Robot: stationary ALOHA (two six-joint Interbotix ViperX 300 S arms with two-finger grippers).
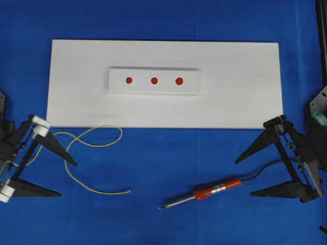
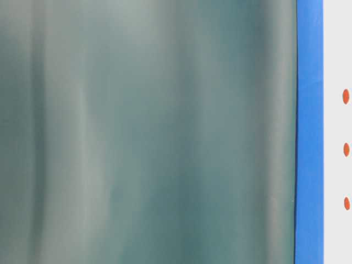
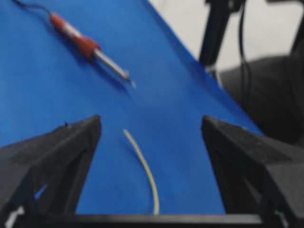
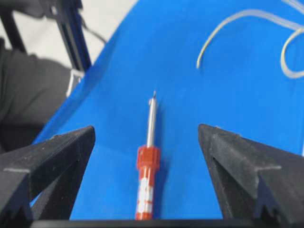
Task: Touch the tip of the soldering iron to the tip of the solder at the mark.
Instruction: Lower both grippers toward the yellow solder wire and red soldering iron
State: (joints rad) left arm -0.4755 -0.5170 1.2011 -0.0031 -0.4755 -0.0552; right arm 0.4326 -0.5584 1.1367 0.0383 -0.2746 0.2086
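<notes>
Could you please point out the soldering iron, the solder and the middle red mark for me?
soldering iron (image 1: 220,187): overhead view, on its red-orange handle.
solder (image 1: 89,144): overhead view, on the yellow wire where its loop crosses.
middle red mark (image 1: 154,80): overhead view, at the dot's centre on the white block.

left hand (image 1: 69,179): fingers spread wide, nothing in it, low at the left edge | right hand (image 1: 243,177): same deal, wide apart, holding nothing, right edge

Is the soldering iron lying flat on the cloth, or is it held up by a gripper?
Lying flat. The soldering iron rests on the blue cloth, outside the open right gripper.
</notes>
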